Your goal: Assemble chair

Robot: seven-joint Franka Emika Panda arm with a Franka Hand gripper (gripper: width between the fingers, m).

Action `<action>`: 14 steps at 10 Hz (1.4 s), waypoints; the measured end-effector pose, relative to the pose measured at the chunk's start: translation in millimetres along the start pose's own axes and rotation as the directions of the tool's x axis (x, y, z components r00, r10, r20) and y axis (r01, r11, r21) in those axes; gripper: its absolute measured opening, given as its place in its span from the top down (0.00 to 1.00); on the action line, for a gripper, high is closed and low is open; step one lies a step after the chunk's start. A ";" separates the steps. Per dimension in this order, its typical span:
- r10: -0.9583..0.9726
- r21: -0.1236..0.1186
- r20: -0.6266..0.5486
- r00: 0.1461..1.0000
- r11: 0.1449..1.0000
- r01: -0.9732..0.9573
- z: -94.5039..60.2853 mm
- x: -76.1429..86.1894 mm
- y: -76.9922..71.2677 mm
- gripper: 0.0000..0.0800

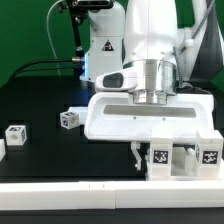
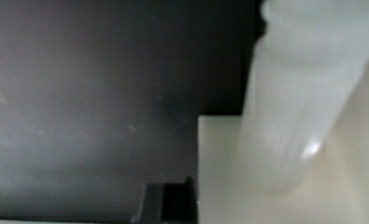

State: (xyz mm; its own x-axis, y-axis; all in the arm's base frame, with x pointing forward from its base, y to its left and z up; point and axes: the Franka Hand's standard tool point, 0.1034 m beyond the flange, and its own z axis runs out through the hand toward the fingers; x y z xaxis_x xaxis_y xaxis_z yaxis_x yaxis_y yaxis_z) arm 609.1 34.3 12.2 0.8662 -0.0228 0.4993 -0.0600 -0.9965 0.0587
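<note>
White plastic everywhere, black table under it. I'm watching remotely, quick notes.

Claw: sits low in the lower right of the exterior view, under the arm, jaws closed right up. Whether they pinch anything I can't tell. The wrist view only shows a dark tip at the lower middle, hard against white plastic.

Chair parts, exterior view:
- tagged blocks in the lower right corner, just beside the claw. Joined or merely side by side, can't tell.
- small tagged cube left of centre, alone on the table.
- second cube at the left edge, well apart from the first.
- border rail runs along the bottom, not part of the chair.

Wrist view is blurred: an upright bar rises at the right, a flat slab fills the lower right, and dark table takes the left half. Bar and slab meet or overlap. Which chair pieces they are, I can't say.

Progress, my read: early. Nothing chair-shaped in sight, no seat on legs and no back standing. The two cubes lie loose and far from the cluster. At most, some work has begun at the lower right group. Left to do: gather the scattered pieces, join them to the main body, stand it up. Most of the build looks ahead.
</note>
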 end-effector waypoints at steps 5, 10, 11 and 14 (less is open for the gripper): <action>-0.018 0.008 0.068 0.997 1.000 0.017 -31.3 -1.1 34.4 0.96; 0.008 0.127 0.460 0.888 0.989 -0.075 -85.3 -5.0 31.5 0.96; -0.002 0.105 0.519 0.855 0.993 -0.061 -77.3 -3.0 26.3 0.96; -0.030 0.127 0.685 0.728 0.989 -0.078 -79.1 -12.8 22.1 0.96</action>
State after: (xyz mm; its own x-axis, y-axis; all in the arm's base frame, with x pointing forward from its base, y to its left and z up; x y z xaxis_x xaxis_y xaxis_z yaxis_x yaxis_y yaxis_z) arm 557.5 18.9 75.5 0.9721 -0.0417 -0.2307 -0.0643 -0.9938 -0.0910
